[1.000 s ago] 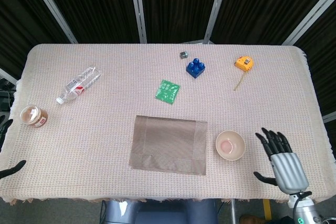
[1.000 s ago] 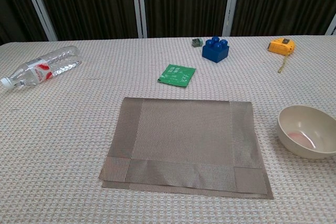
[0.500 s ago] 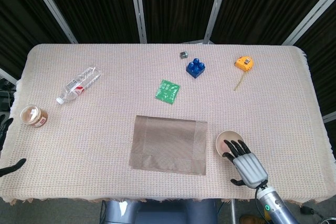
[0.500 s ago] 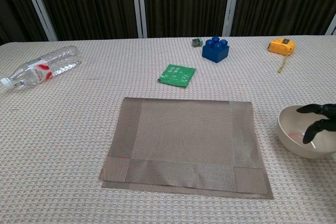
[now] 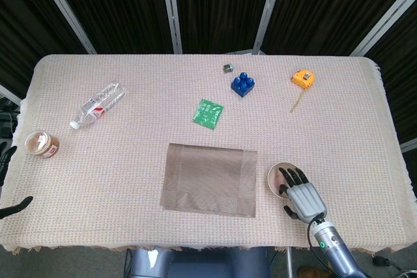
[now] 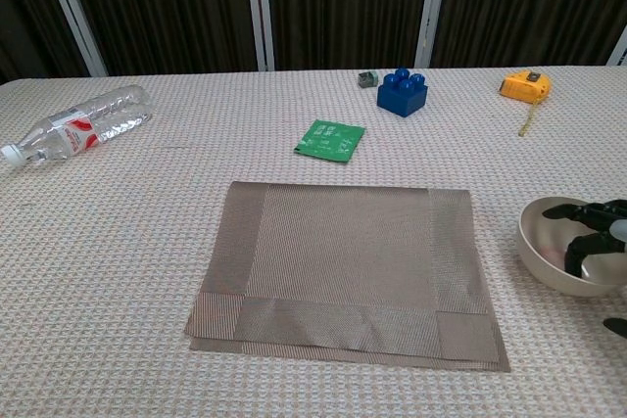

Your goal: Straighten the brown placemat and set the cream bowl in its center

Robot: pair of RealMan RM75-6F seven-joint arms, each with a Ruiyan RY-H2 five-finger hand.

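The brown placemat [image 5: 208, 179] [image 6: 343, 271] lies near the table's front edge, turned slightly off square. The cream bowl [image 5: 275, 175] [image 6: 544, 242] stands upright on the cloth just right of it, apart from the mat. My right hand [image 5: 303, 196] [image 6: 593, 242] reaches over the bowl's near right side. Its fingers are spread and dip inside the rim, while the thumb stays outside, short of the bowl. At the far left edge of the head view, only the dark fingertips of my left hand [image 5: 14, 208] show, apart and holding nothing.
A plastic bottle [image 5: 96, 105] [image 6: 83, 124] lies at the left, with a round tin [image 5: 42, 144] near the left edge. Behind the mat are a green packet [image 5: 208, 112] [image 6: 330, 139], a blue brick [image 5: 242, 84] [image 6: 403, 92], a small grey cube [image 5: 228, 68] and a yellow tape measure [image 5: 303, 79] [image 6: 521, 85].
My right hand has come in from the right of the bowl and now has its fingers inside the rim. Bowl, placemat and left hand have not moved.
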